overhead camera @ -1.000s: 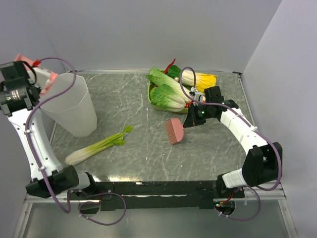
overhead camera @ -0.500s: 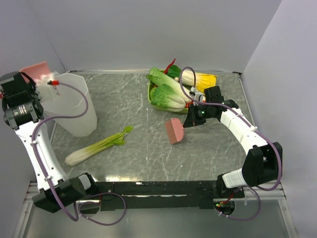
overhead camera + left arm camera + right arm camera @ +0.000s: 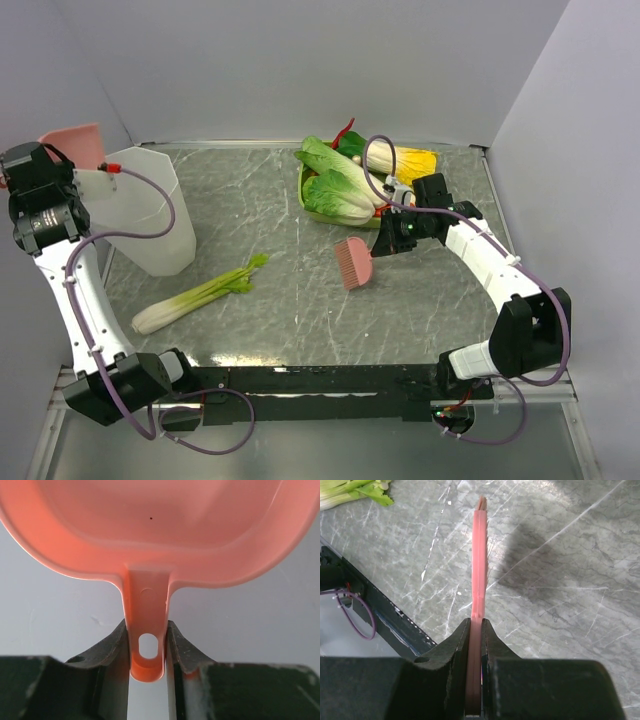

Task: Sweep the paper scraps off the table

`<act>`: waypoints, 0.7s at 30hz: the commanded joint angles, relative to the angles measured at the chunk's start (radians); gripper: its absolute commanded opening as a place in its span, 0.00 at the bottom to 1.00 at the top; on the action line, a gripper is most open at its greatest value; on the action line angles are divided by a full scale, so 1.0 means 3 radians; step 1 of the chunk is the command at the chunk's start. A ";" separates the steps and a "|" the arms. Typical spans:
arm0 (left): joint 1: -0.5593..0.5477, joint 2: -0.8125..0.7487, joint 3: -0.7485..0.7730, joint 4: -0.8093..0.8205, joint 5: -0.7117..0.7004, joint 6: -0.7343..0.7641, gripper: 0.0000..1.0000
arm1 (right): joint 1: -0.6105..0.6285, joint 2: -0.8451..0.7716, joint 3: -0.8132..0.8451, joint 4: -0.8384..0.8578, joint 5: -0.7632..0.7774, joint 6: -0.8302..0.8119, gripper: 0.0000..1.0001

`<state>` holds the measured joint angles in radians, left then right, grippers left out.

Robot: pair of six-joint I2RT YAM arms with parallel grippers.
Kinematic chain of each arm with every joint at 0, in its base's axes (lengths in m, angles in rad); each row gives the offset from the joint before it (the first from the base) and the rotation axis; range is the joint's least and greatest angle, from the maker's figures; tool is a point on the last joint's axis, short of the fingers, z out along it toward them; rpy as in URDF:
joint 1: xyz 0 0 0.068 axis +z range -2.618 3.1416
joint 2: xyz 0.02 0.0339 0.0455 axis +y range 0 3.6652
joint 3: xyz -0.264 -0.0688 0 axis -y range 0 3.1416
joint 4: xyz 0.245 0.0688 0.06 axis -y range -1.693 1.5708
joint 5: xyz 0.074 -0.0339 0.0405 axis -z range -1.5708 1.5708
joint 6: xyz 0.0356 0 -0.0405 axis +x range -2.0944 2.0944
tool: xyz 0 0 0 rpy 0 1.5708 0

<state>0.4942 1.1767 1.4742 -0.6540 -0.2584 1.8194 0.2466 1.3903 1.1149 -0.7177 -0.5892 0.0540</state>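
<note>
My left gripper [image 3: 55,160] is raised at the far left and shut on the handle of the pink dustpan [image 3: 75,140], which it holds just behind the rim of the white bin [image 3: 140,205]. In the left wrist view the fingers [image 3: 114,645] pinch the handle [image 3: 146,630], and the pan [image 3: 150,525] shows no paper inside. My right gripper [image 3: 385,240] is shut on a pink brush [image 3: 352,262], whose bristles hang just above the table [image 3: 280,330]; the brush [image 3: 479,555] shows edge-on in the right wrist view. No paper scraps are in view.
Celery lies at the front left of the table. A green tray [image 3: 303,190] with cabbages and corn stands at the back centre. The metal rail [image 3: 320,378] runs along the front edge, and walls close in the back and sides.
The left arm has swung and turned its wrist, shifting the dustpan slightly left above the bin's rim. The right arm and brush have barely moved.
</note>
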 commanded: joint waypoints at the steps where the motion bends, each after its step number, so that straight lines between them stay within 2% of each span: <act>1: -0.0032 -0.0057 0.0301 0.0293 0.0197 -0.0581 0.01 | 0.0016 -0.0170 0.0088 0.0071 -0.0010 -0.0042 0.00; 3: -0.0113 0.0050 0.0616 0.0263 0.0329 -0.0970 0.01 | 0.0016 -0.0191 0.0088 0.0061 -0.0010 -0.0057 0.00; 4: -0.0174 0.0106 0.0760 0.0192 0.0345 -0.1382 0.01 | 0.0016 -0.0216 0.0093 0.0041 -0.0010 -0.0083 0.00; 6: -0.0455 0.0315 0.1244 -0.0103 0.0269 -0.1768 0.01 | 0.0016 -0.0242 0.0113 0.0005 0.0016 -0.0128 0.00; 7: -0.0689 0.0403 0.1404 -0.0237 0.0238 -0.2078 0.01 | 0.0016 -0.0262 0.0154 -0.0031 0.0021 -0.0245 0.00; 9: -0.0956 0.0608 0.1767 -0.0559 0.0192 -0.2361 0.01 | 0.0016 -0.0288 0.0210 -0.0174 0.0057 -0.0379 0.00; 10: -0.1215 0.0654 0.1845 -0.0636 0.0212 -0.2596 0.01 | 0.0011 -0.0313 0.0277 -0.0230 0.0107 -0.0541 0.00; 12: -0.1503 0.0715 0.1866 -0.0760 0.0227 -0.2771 0.01 | 0.0017 -0.0364 0.0328 -0.0409 0.0194 -0.0741 0.00; 13: -0.1788 0.0716 0.1826 -0.0831 0.0233 -0.2939 0.01 | 0.0016 -0.0446 0.0344 -0.0455 0.0321 -0.0960 0.00; 16: -0.2243 0.0685 0.1570 -0.1050 0.0390 -0.3205 0.01 | 0.0011 -0.0686 0.0262 -0.0614 0.0557 -0.1441 0.00; 18: -0.2434 0.0690 0.1366 -0.1189 0.0483 -0.3390 0.01 | 0.0006 -0.0849 0.0216 -0.0741 0.0823 -0.1768 0.00; 21: -0.2731 0.0822 0.1248 -0.1460 0.0753 -0.4032 0.01 | -0.0009 -0.1120 0.0023 -0.0808 0.1176 -0.2004 0.00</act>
<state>-0.2489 1.3888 1.8851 -0.9539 -0.1337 0.8879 0.2462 1.1660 1.1591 -0.8967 -0.3901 -0.3561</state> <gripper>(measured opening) 0.306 0.162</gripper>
